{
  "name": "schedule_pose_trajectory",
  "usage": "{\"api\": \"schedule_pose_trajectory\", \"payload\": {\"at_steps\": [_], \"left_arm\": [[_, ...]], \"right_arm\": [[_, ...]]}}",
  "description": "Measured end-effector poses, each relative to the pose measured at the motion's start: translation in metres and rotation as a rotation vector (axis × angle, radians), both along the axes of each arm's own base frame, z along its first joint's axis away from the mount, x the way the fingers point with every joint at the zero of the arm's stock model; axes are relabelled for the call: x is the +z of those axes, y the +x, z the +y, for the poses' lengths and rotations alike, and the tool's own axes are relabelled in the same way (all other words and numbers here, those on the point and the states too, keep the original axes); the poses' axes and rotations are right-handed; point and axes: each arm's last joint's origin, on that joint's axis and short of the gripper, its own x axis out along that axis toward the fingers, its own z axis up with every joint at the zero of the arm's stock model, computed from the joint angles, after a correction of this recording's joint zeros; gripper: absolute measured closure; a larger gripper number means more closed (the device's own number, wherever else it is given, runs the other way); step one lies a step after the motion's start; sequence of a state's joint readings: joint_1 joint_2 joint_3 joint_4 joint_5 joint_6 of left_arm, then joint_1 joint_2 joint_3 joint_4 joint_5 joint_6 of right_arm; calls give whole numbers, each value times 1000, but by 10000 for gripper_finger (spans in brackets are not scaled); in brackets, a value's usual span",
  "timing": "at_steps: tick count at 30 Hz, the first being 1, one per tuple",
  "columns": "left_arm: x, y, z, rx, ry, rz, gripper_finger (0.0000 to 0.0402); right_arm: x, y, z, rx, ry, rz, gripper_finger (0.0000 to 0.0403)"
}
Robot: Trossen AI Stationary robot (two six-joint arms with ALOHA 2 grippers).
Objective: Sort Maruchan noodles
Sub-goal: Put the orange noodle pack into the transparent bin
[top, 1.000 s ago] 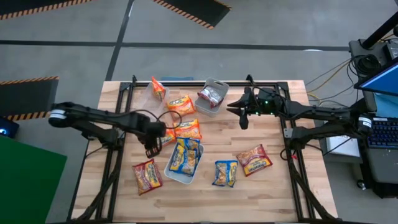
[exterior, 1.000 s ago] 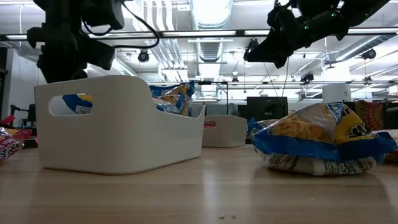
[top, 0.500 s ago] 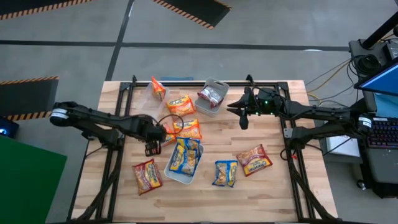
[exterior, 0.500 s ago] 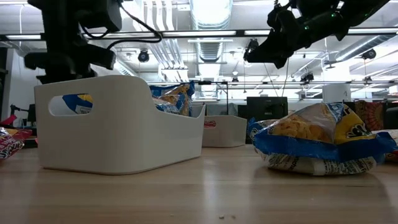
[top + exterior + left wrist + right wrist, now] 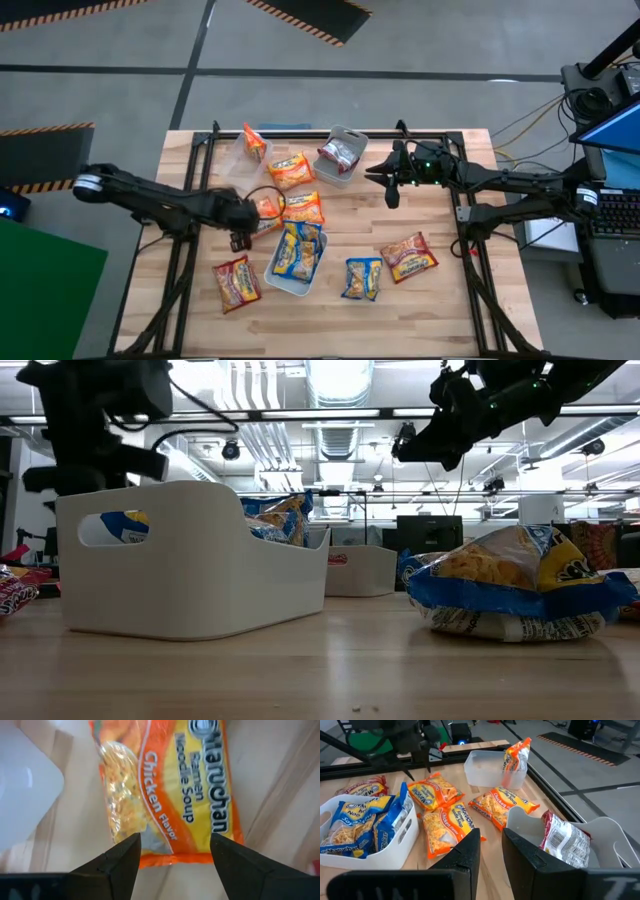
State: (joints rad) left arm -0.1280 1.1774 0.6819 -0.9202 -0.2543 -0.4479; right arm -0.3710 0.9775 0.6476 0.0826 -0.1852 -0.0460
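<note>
An orange Maruchan chicken packet [image 5: 165, 790] lies flat on the wooden table [image 5: 450, 300], beside the white tray [image 5: 275, 280] that holds blue-and-yellow packets [image 5: 297, 252]. My left gripper [image 5: 172, 852] hovers open just above that orange packet's [image 5: 265, 208] near end, pointing down, fingers apart from it. My right gripper [image 5: 491, 855] hangs high over the far middle [image 5: 378, 178], open by a narrow gap, with nothing between its fingers. More orange packets [image 5: 302, 208] [image 5: 290, 168] lie mid-table. Dark red packets [image 5: 236, 282] [image 5: 407, 257] and a blue one [image 5: 362, 278] lie near the front.
A clear tray [image 5: 485, 767] at the far left holds an upright orange packet [image 5: 253, 142]. A pale tray [image 5: 352, 135] at the far middle holds a dark red packet [image 5: 562, 840]. Black frame rails [image 5: 190, 250] run along both table sides. Bare wood lies at the right front.
My left gripper has shifted a little toward the table's far side and sunk slightly, tipping as it went. The right arm has kept still, and the packets lie where they were.
</note>
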Motion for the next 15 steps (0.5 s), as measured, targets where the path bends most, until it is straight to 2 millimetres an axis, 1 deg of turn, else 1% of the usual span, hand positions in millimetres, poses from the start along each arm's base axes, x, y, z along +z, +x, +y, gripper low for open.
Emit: {"api": "schedule_pose_trajectory", "payload": {"at_steps": [3,7,9,15], "left_arm": [[10,-6,2,89,8,-96,185],[18,-13,7,346,1,-228,186],[15,-18,8,433,-19,-256,186],[-3,-25,9,586,-57,-294,186]], "right_arm": [[0,0,0,0,0,-1,335],[0,0,0,1,-6,-3,335],[0,0,0,2,-9,-3,335],[0,0,0,5,-18,-2,335]]}}
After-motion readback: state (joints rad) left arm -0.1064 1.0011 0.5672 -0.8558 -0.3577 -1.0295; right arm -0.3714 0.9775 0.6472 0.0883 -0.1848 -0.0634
